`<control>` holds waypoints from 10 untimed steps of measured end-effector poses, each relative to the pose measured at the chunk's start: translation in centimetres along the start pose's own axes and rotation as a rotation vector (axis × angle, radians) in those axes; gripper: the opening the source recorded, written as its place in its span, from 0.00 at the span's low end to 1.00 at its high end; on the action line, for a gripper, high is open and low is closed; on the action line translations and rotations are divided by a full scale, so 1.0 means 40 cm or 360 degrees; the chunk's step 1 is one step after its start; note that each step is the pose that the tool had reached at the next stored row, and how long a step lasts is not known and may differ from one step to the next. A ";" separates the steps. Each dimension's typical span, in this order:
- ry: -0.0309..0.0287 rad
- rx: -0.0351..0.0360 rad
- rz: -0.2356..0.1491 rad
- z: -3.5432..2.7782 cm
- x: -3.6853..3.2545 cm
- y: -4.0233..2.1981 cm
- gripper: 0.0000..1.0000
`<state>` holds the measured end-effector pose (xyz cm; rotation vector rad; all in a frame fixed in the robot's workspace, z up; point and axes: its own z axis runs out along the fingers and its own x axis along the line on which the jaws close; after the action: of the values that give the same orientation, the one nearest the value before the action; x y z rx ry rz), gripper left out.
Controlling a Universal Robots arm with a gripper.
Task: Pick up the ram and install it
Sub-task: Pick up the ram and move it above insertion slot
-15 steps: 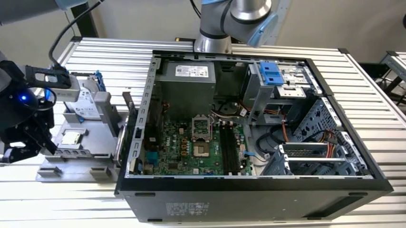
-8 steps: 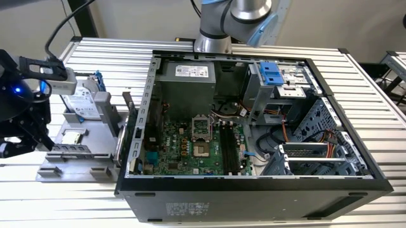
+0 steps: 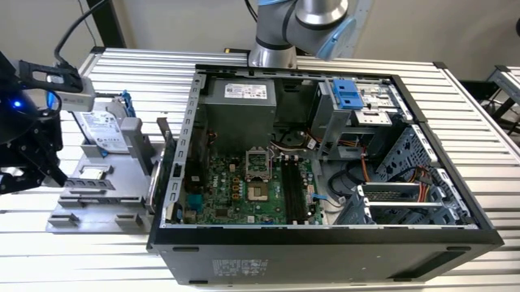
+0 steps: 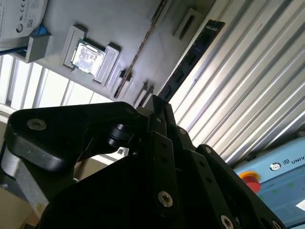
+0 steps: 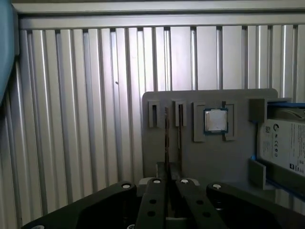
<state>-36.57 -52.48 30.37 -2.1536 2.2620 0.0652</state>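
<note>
- Now the gripper hangs low over the gray fixture on the bench, and its jaws are closed on one end of the ram.
- Straight ahead of the jaw tips, the ram is held up above the fixture. It is edge-on in the first wrist view, and in the second wrist view it is a dark stick running away from the tips. As far as I can tell, it is gripped between the jaws.
- Handling call: I'd judge it a light, stiff, thin board with fragile chips and contacts. It is best pinched across its flat faces near mid-length, up at the free top edge.
- Off to one side of the jaws sits the small silver chip, and beyond that the hard drive.
- Farthest from the jaws is the open computer case, with its black motherboard slots.
</note>
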 end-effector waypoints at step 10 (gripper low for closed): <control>0.00002 0.0002 0.0000 -0.010 -0.019 0.001 0.00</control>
<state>-36.57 -51.74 30.81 -2.1533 2.2613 0.0637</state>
